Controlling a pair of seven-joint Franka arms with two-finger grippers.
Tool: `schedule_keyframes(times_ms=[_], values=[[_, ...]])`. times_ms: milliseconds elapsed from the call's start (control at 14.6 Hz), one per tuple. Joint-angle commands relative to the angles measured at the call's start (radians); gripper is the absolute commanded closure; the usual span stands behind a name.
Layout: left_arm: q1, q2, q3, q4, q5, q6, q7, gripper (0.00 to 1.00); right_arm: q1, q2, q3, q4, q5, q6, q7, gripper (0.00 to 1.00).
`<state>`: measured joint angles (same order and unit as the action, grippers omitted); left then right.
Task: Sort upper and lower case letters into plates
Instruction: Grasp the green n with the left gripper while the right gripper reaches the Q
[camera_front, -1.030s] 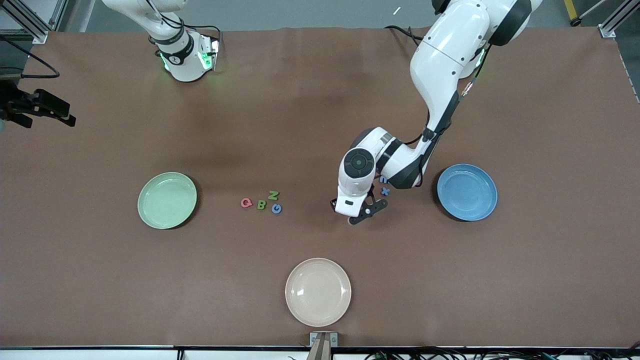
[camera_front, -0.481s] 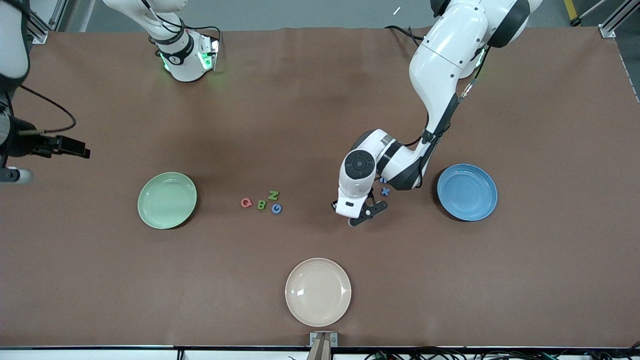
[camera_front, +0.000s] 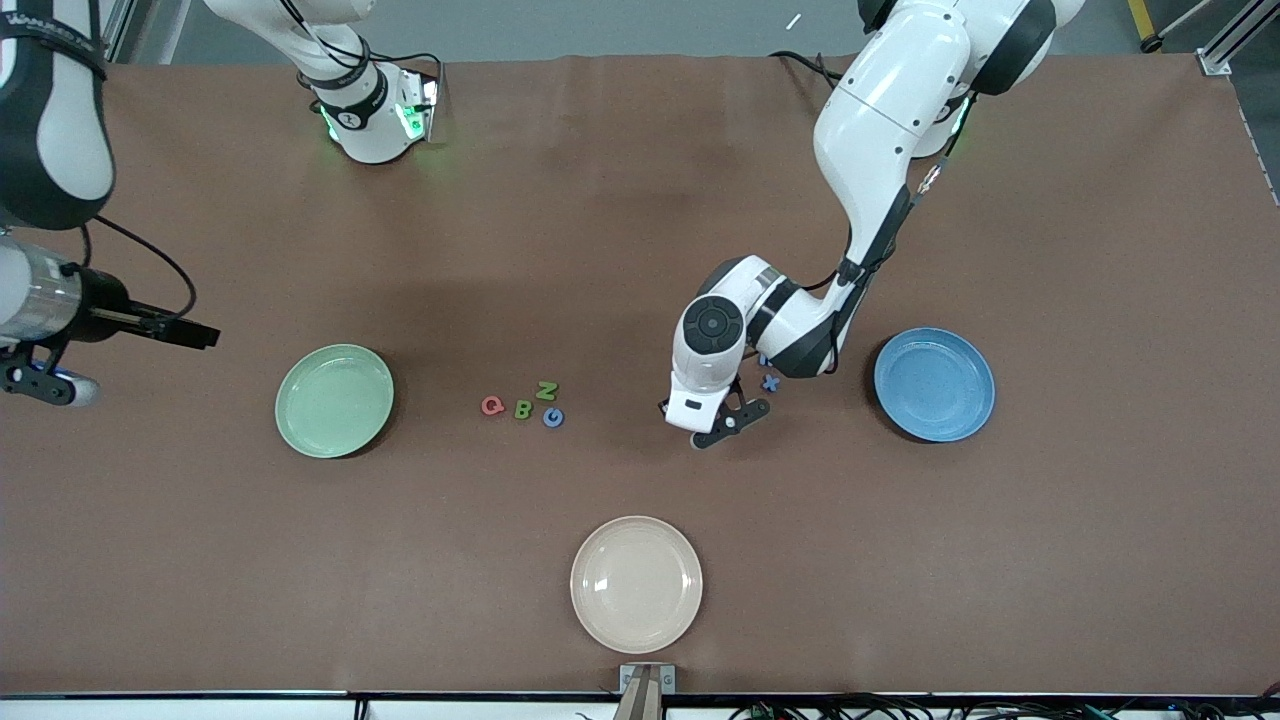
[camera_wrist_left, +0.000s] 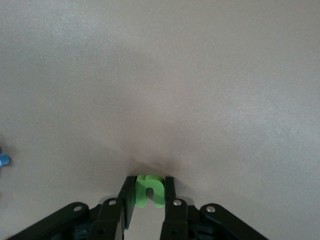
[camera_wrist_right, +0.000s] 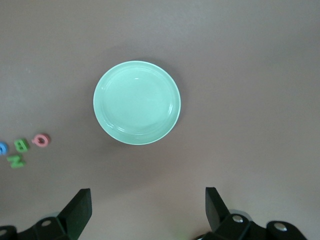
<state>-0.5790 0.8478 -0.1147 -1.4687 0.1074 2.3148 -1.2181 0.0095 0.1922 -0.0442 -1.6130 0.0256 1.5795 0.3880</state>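
Note:
My left gripper (camera_front: 712, 432) is down at the table between the loose letters and the blue plate (camera_front: 934, 384). It is shut on a small green u-shaped letter (camera_wrist_left: 148, 190), pinched between its fingertips (camera_wrist_left: 148, 184). A blue x (camera_front: 770, 382) lies beside that hand, and another blue letter (camera_front: 766, 360) shows partly under the arm. Pink Q (camera_front: 491, 405), green B (camera_front: 522, 409), green N (camera_front: 546, 390) and blue G (camera_front: 553, 417) lie grouped mid-table. My right gripper (camera_front: 200, 336) hangs open (camera_wrist_right: 147, 194) over bare table beside the pale green plate (camera_front: 334, 400), which is empty (camera_wrist_right: 137, 102).
A cream-white plate (camera_front: 636, 584) sits near the table's front edge, nearer the camera than the letters. The left arm's forearm (camera_front: 870, 170) slants over the table above the blue plate's side. Cables lie by the right arm's base (camera_front: 375, 110).
The left gripper's fingers closed onto the green letter. The right arm swung in from the table's end toward the pale green plate, still open.

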Motion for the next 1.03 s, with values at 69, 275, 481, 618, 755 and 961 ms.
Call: schedule_keyframes(times_ms=[69,275,481,618,755,961], values=[[-0.009,-0.004,0.013,0.013,0.023,0.005,-0.023,0.86,0.053,-0.016,-0.002,-0.119,0.016,0.109,0.243,0.0],[0.02,-0.088,0.012,-0.004,0.032,-0.075,-0.006,0.87,0.13,-0.017,-0.003,-0.217,0.016,0.248,0.447,0.0],[0.074,-0.206,0.009,-0.054,0.032,-0.219,0.13,0.87,0.202,-0.02,-0.003,-0.315,0.016,0.368,0.63,0.0],[0.141,-0.316,0.0,-0.161,0.028,-0.226,0.292,0.87,0.208,-0.033,-0.002,-0.422,0.016,0.486,0.657,0.0],[0.218,-0.428,-0.017,-0.298,0.026,-0.224,0.443,0.87,0.247,-0.053,-0.002,-0.522,0.016,0.638,0.728,0.0],[0.345,-0.544,-0.051,-0.474,0.028,-0.183,0.636,0.87,0.287,-0.04,-0.002,-0.538,0.016,0.695,0.842,0.0]])
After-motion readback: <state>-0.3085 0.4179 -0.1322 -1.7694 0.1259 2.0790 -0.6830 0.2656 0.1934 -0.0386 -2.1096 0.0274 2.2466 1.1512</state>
